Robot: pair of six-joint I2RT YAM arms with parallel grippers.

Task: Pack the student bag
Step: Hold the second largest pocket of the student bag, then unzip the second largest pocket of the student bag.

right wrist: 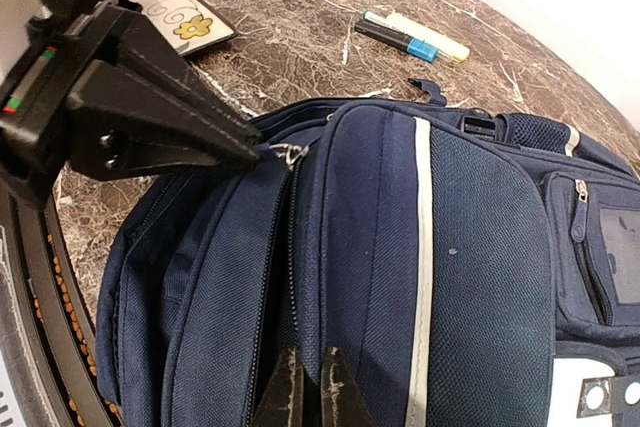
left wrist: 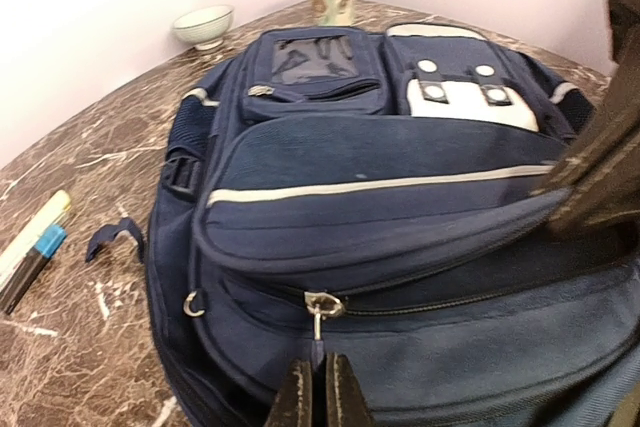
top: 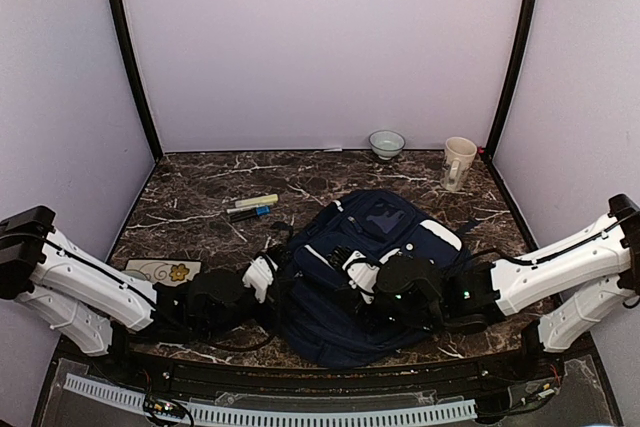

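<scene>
The student bag (top: pixel 375 267), navy blue with white stripes, lies flat on the marble table between both arms. My left gripper (left wrist: pixel 320 377) is shut on the blue fabric tab hanging from the silver zipper slider (left wrist: pixel 322 305) at the bag's left corner; the right wrist view shows it from the side, left gripper (right wrist: pixel 255 152) at the slider. My right gripper (right wrist: pixel 308 377) is shut on a ridge of the bag's fabric (right wrist: pixel 330 277) beside the zipper track, which runs open between the two grippers. From above, the left gripper (top: pixel 268 272) and right gripper (top: pixel 350 267) sit close together on the bag.
Two markers (top: pixel 252 207) lie on the table behind the bag's left side. A small bowl (top: pixel 386 143) and a white mug (top: pixel 458 162) stand by the back wall. A card with a yellow flower (top: pixel 165 271) lies at the near left.
</scene>
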